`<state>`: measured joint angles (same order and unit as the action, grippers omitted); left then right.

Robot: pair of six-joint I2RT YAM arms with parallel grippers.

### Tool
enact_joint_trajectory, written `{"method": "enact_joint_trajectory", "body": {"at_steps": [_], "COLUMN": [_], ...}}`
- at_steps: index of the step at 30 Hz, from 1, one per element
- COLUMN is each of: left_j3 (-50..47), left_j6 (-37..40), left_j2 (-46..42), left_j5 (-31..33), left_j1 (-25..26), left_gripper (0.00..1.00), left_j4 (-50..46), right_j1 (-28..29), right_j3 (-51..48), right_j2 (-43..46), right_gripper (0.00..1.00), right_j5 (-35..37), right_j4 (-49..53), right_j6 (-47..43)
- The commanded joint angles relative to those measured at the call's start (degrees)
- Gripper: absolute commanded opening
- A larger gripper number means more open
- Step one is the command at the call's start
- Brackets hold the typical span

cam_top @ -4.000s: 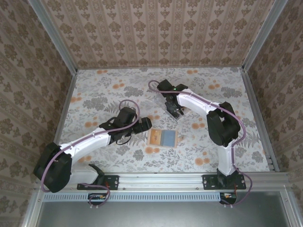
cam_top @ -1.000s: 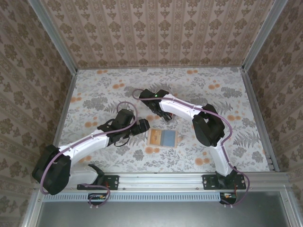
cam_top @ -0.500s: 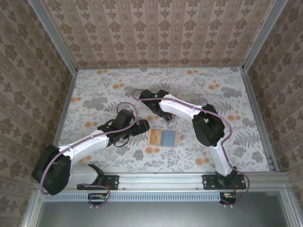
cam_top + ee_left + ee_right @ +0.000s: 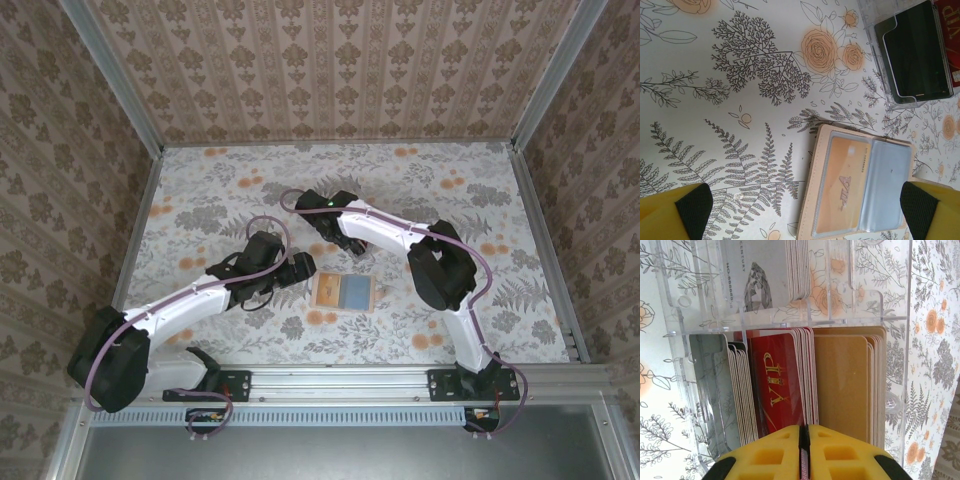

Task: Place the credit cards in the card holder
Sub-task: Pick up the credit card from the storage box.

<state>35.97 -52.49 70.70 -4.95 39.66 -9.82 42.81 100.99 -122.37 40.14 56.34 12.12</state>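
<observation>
The clear card holder (image 4: 880,300) stands under my right gripper (image 4: 804,440), its slots packed with upright credit cards: a red stack (image 4: 777,385), an orange-gold stack (image 4: 842,385) and pale ones (image 4: 740,390). The yellow jaws are closing on a thin card edge (image 4: 803,460) at the boundary between the red and gold stacks. In the top view that gripper (image 4: 350,243) hangs over the holder. My left gripper (image 4: 805,207) is open above the tan wallet (image 4: 822,150), which lies open with an orange card (image 4: 842,185) under its clear pocket. The holder (image 4: 875,30) shows beyond the wallet.
The tan wallet (image 4: 343,291) lies flat between the two arms on the flowered tablecloth (image 4: 220,190). My left gripper (image 4: 300,268) sits just left of it. Patterned walls close the table at the back and both sides.
The right jaws have been closing onto a card edge over the last second. Both arms have hardly moved; the left gripper stays wide open.
</observation>
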Motion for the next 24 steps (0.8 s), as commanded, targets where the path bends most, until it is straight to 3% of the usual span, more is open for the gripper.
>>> {"method": "enact_joint_trajectory", "body": {"at_steps": [1, 5, 15, 24], "left_j3": [-0.72, -0.59, -0.37, -0.42], "left_j6": [-0.68, -0.60, -0.68, -0.68], "left_j2": [-1.17, -0.96, -0.41, 0.18], "left_j5": [0.04, 0.08, -0.06, -0.06], "left_j1": [-0.30, -0.33, -0.36, -0.32], "left_gripper": [1.00, 1.00, 1.00, 1.00], "left_j4": [-0.53, -0.62, -0.54, -0.55], "right_j1": [-0.02, -0.08, -0.67, -1.97], "right_j3": [-0.60, -0.69, -0.88, -0.24], "right_j2": [3.48, 4.89, 4.60, 2.48], "right_gripper": [0.10, 0.05, 0.05, 0.06], "right_j5": [1.72, -0.04, -13.06, -16.29], "right_j4": [1.23, 1.46, 0.99, 0.72], "right_j6": [0.58, 0.97, 2.51, 3.32]}}
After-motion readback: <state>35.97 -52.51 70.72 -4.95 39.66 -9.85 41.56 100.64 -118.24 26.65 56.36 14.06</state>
